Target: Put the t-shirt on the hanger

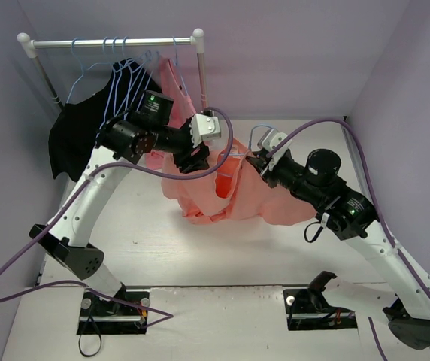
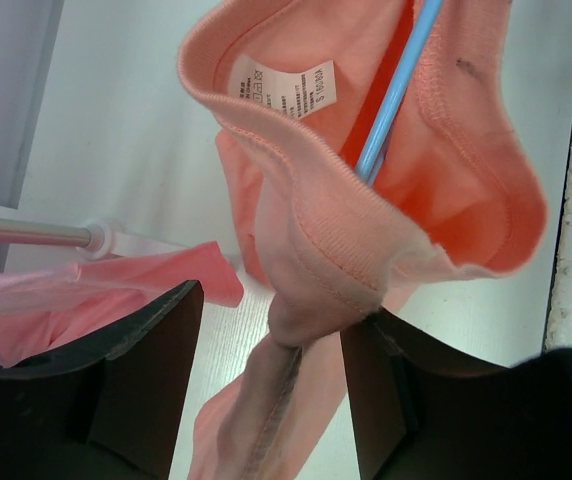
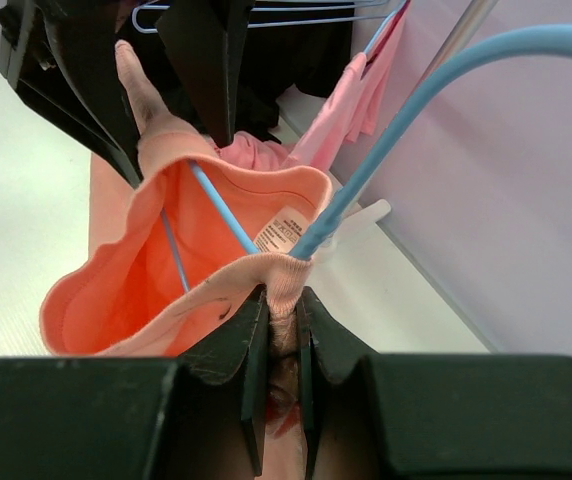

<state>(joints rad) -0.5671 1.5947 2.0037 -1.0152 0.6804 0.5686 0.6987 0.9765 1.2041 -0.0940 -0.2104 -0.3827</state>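
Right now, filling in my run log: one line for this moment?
stage: hanger through t-shirt collar | right gripper: shut on collar | left gripper: collar between jaws, grip unclear

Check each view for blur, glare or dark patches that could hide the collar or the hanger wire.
Top external: evenly lit and sharp, soft shadows under the t-shirt. Left wrist: hanger wire and collar label crisp; the left gripper is near-black. Right wrist: the right gripper is equally dark, and the hook near the lens looks enlarged, slightly soft.
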